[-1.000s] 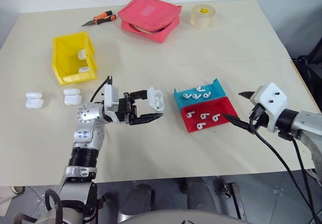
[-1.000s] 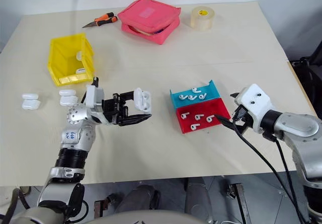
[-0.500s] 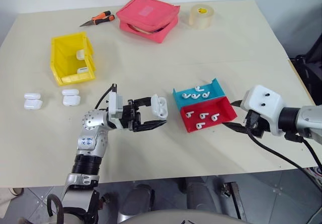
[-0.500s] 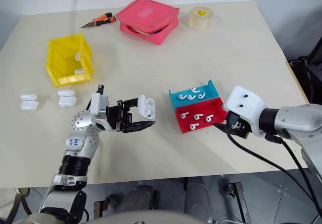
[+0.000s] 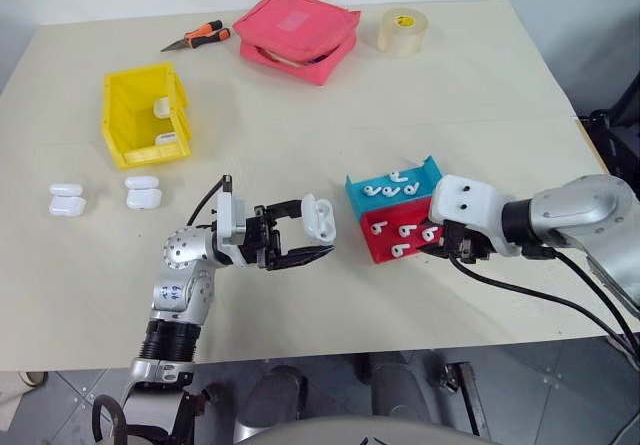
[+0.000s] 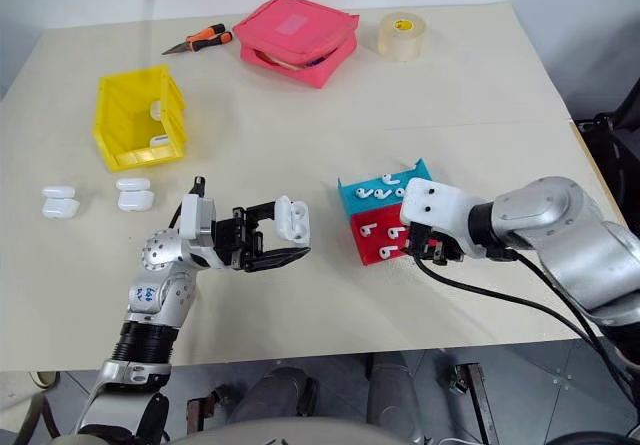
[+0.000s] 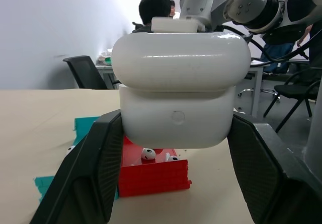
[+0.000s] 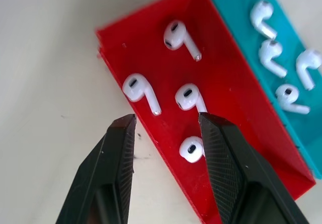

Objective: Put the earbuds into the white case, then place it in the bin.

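Fingers of the left gripper (image 5: 318,237) are clamped on the white case (image 5: 320,218), holding it in the air above the desk (image 5: 480,95), lid hinged up, just left of the two small trays. Fingers of the right gripper (image 8: 166,128) stand partly spread, grasping nothing, poised over the near edge of the red tray (image 8: 221,108); one fingertip is over the bare desk, the other over the tray beside an earbud. Four earbuds (image 8: 188,97) lie loose in the red tray and four more in the blue tray (image 8: 297,128), which touches it on the far side. Yellow bin (image 5: 145,115) sits well apart at far left with two white cases inside. Two further cases rest singly on the desk near the bin. A red pouch (image 5: 298,35), a tape roll (image 5: 402,31) and an orange-handled tool (image 5: 198,37) lie at the far edge
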`<state>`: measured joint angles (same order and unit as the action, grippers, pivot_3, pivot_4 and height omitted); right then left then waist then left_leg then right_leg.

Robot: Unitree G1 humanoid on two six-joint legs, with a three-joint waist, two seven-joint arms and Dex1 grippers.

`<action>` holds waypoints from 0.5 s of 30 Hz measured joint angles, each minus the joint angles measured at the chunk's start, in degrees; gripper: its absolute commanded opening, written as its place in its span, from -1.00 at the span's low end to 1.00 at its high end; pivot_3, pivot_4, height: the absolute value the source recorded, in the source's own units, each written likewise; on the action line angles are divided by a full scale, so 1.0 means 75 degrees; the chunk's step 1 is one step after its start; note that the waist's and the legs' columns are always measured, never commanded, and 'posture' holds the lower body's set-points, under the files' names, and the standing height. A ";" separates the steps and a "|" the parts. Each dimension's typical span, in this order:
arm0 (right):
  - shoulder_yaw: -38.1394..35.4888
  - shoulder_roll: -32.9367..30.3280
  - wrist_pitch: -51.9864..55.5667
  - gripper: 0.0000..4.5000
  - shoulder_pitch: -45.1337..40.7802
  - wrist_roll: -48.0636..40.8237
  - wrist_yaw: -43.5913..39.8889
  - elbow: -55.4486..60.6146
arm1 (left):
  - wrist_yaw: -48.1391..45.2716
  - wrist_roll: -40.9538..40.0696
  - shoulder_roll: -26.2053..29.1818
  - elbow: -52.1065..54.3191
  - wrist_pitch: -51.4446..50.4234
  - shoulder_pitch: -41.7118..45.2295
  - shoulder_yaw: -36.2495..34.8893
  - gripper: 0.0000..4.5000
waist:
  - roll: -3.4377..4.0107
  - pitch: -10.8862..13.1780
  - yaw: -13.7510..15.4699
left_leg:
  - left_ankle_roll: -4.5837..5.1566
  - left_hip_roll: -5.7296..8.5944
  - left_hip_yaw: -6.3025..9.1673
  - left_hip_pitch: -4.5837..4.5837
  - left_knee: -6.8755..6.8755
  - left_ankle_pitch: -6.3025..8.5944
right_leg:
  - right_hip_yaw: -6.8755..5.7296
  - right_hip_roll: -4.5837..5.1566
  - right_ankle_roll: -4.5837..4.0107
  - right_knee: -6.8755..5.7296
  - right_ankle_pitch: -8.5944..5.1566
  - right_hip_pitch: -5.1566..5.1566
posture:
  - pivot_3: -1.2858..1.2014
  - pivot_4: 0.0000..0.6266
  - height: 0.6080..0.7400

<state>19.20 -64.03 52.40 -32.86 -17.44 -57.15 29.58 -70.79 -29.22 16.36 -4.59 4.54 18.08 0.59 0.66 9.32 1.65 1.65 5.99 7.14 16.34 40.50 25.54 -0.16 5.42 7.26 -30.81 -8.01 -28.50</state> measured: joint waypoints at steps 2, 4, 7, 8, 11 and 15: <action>0.0115 0.0070 -0.0011 0.14 -0.0081 0.0095 -0.0078 -0.0096 | 0.0045 0.0006 -0.0001 0.0047 0.0003 -0.0093 0.0006 0.22 | 0.0000 0.0000 0.0001 | 0.0000 0.0000 0.0000 0.0001 0.0000 0.0000 | 0.0000 0.0000 0.0000 0.0000 0.0000 -0.0001 | 0.03 -0.52 1.00; 0.0233 0.0203 -0.0071 0.42 -0.0222 0.0236 -0.0152 -0.0183 | 0.0114 0.0009 0.0008 0.0173 0.0011 -0.0171 0.0004 0.22 | 0.0000 0.0000 0.0000 | 0.0000 0.0000 0.0000 0.0001 0.0000 0.0000 | 0.0000 0.0000 0.0000 -0.0001 0.0000 -0.0001 | 0.03 -0.52 1.00; 0.0422 0.0431 -0.0184 0.42 -0.0474 0.0429 -0.0207 -0.0406 | 0.0181 0.0008 0.0016 0.0302 0.0057 -0.0228 0.0008 0.22 | 0.0000 0.0000 -0.0007 | 0.0000 -0.0001 0.0000 0.0000 0.0000 0.0000 | 0.0000 -0.0002 0.0000 -0.0001 0.0001 -0.0001 | 0.03 -0.52 1.00; 0.0464 0.0513 -0.0225 0.42 -0.0541 0.0499 -0.0233 -0.0455 | 0.0190 0.0008 0.0033 0.0318 0.0060 -0.0285 0.0008 0.22 | 0.0000 0.0000 -0.0010 | 0.0000 -0.0001 0.0000 0.0001 0.0000 0.0000 | 0.0000 -0.0001 0.0000 -0.0001 0.0001 -0.0003 | 0.03 -0.52 1.00; 0.0629 0.0623 -0.0441 0.42 -0.0692 0.0712 -0.0340 -0.0664 | 0.0230 0.0008 0.0055 0.0332 0.0060 -0.0443 0.0013 0.22 | 0.0000 0.0000 -0.0007 | 0.0000 0.0000 0.0001 0.0002 0.0000 0.0000 | -0.0001 -0.0001 0.0000 0.0000 0.0001 -0.0002 | 0.03 -0.52 1.00; 0.0799 0.0816 -0.0727 0.42 -0.0838 0.0939 -0.0596 -0.0865 | 0.0268 0.0008 0.0085 0.0507 0.0059 -0.0462 0.0015 0.22 | 0.0000 0.0000 -0.0005 | 0.0000 0.0001 0.0000 0.0002 0.0000 0.0000 | -0.0001 0.0000 0.0000 0.0000 0.0001 -0.0003 | 0.03 -0.52 1.00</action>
<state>25.19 -57.91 46.95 -39.15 -10.40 -61.62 23.09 -68.78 -29.16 17.00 -0.78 4.99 14.62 0.70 0.66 9.32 1.61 1.65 6.00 7.14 16.36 40.50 25.54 -0.17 5.42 7.26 -30.81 -8.00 -28.52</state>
